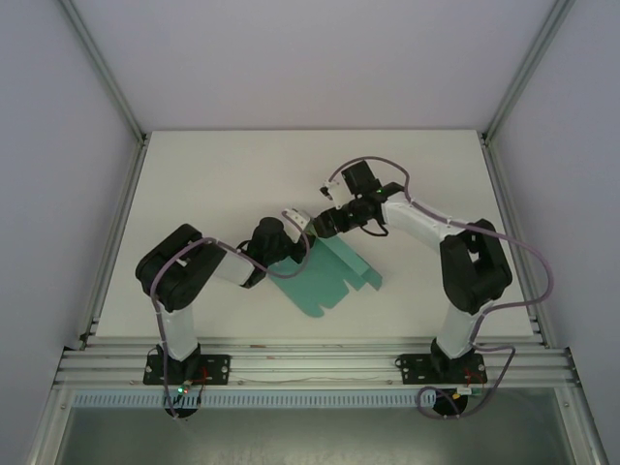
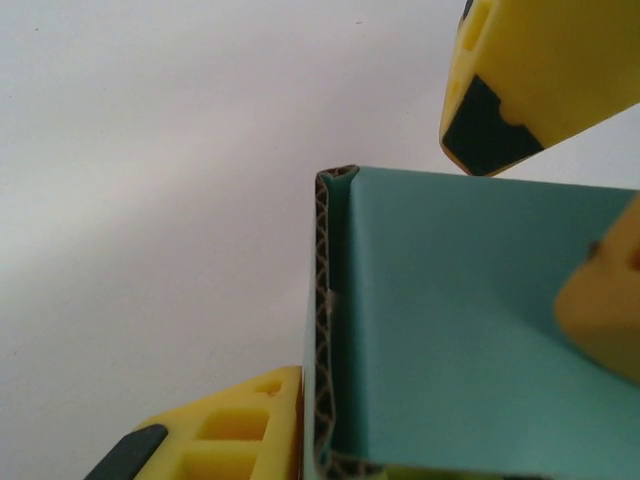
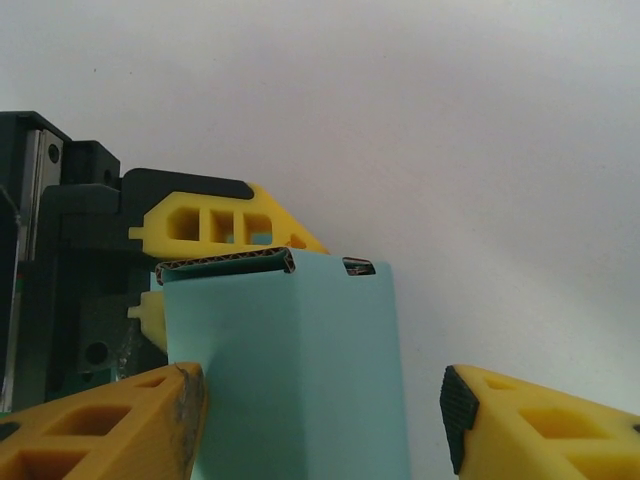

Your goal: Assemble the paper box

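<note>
The paper box (image 1: 334,276) is teal card, partly folded, lying mid-table with one wall raised along its far-right side. My left gripper (image 1: 302,225) meets that wall from the left. In the left wrist view it (image 2: 332,440) is shut on the box's doubled, corrugated edge (image 2: 325,300), one yellow finger (image 2: 220,430) pressed to it and the other hidden under the card. My right gripper (image 1: 323,229) comes in from the right. Seen from the right wrist it (image 3: 320,410) is open around the upright wall (image 3: 290,370): its left finger (image 3: 110,420) touches the card, its right finger (image 3: 530,420) stands apart.
The white table (image 1: 213,194) spreads around the box, with free room at the back and left. An aluminium rail (image 1: 310,366) runs along the near edge by both arm bases. Frame posts and plain walls close in the sides.
</note>
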You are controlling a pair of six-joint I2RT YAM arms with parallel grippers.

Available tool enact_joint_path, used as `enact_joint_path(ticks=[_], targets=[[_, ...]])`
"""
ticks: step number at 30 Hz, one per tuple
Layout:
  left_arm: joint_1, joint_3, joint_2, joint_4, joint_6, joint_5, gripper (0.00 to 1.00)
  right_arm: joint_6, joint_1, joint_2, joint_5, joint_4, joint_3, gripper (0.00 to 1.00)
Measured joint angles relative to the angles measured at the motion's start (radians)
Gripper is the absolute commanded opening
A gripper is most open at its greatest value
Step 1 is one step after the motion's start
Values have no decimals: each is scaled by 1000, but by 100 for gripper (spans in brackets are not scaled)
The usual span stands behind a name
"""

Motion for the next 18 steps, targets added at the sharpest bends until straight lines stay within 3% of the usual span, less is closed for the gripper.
enact_joint_path(ticks=[5,9,13,14,15,16,18], targets=[[0,49,21,-25,-17,-8,29,-11,-18,13,-18,-4,16,61],[0,90,37,-46,-21,7,30,-19,-43,23,-48,-11,25,61],[1,113,53,-56,-21,19,26,-33,-56,39,-66,-34,46,59],[2,123,60,-61,-22,24,21,-35,-60,42,-70,-35,50,59],[4,136,69,-65,-19,32,6,-38,-65,45,-74,-37,54,59],[7,150,77,-72,-18,33,0,-39,-68,47,-77,-39,57,59],[9,171,89,-82,-22,37,0,-41,-76,51,-77,-37,65,62]])
